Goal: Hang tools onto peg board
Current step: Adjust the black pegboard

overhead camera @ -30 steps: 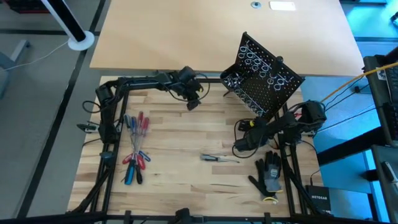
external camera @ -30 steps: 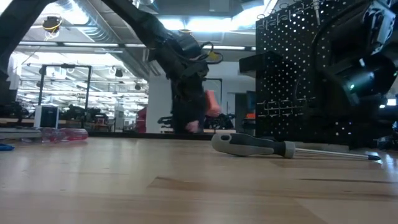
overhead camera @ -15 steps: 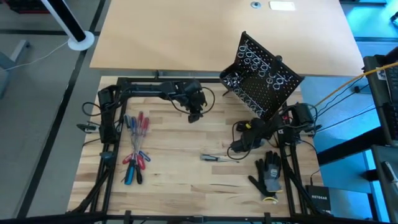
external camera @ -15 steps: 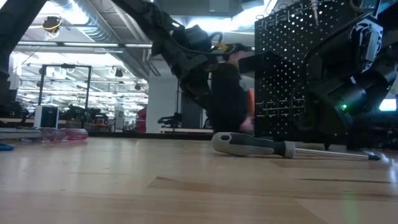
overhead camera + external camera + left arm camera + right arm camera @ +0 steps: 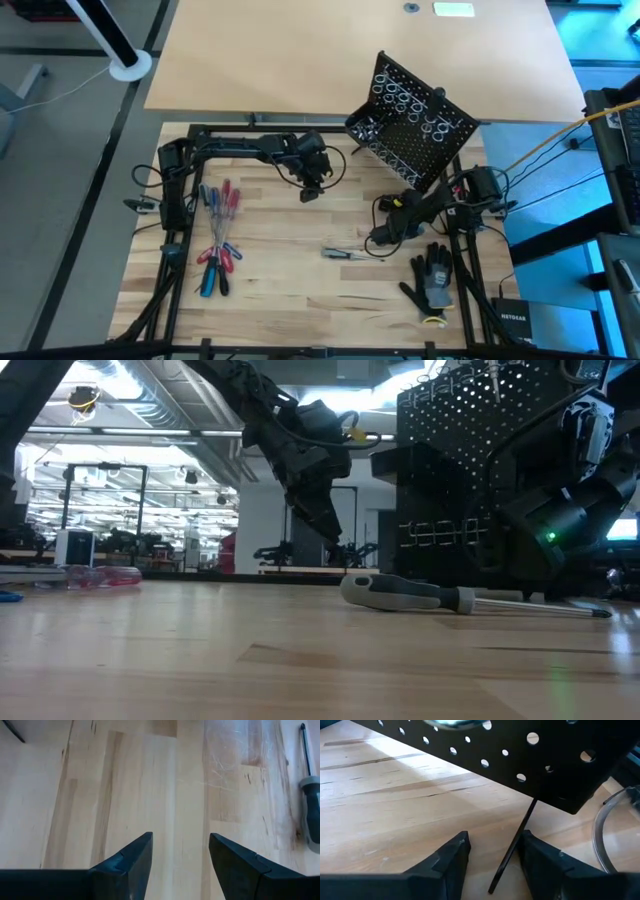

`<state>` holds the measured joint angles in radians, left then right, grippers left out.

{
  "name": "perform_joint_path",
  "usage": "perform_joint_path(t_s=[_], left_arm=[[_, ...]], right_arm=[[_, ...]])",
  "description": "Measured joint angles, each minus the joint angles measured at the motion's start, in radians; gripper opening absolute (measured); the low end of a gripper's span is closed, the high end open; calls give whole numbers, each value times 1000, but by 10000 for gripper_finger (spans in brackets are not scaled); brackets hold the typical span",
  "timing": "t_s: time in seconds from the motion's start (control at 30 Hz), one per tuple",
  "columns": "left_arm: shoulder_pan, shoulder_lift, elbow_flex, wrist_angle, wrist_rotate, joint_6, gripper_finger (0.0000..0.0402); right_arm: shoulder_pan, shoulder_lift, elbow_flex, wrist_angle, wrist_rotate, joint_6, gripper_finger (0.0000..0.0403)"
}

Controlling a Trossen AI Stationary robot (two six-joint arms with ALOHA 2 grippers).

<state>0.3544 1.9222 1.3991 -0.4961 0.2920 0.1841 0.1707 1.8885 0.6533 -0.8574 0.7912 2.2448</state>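
High view: peg board (image 5: pixel 412 125) shifted left vs before; both arms' fingers apart, empty.

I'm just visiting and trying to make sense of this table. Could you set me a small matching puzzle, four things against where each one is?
Things:
1. peg board
2. work glove
3. bunch of red and blue tools
4. grey-handled screwdriver

Places:
A. alone on the wood, mid-table
B. left side of the table
C. far right, tilted, standing on thin legs
D. near right corner, lying flat

Pairs: 1-C, 2-D, 3-B, 4-A
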Motion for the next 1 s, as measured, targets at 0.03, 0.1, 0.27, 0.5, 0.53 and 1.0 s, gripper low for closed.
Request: perform_joint_path(t_s=[0.03, 0.1, 0.27, 0.5, 0.53, 1.0], left_arm=[[1, 0, 0, -2, 0, 0, 184], [2, 0, 1, -15, 0, 0, 184], [2, 0, 1, -51, 0, 5, 184], [5, 0, 1, -138, -14, 12, 184], [7, 0, 1, -150, -14, 12, 184], [14, 0, 1, -311, -16, 15, 184]], right_arm=[[0, 0, 0, 2, 4, -3, 171], [0, 0, -1, 11, 14, -19, 167], [0, 0, -1, 35, 41, -67, 155], [0, 1, -1, 47, 71, -115, 136], [0, 1, -1, 50, 75, -126, 134], [-3, 2, -2, 117, 139, -246, 109]])
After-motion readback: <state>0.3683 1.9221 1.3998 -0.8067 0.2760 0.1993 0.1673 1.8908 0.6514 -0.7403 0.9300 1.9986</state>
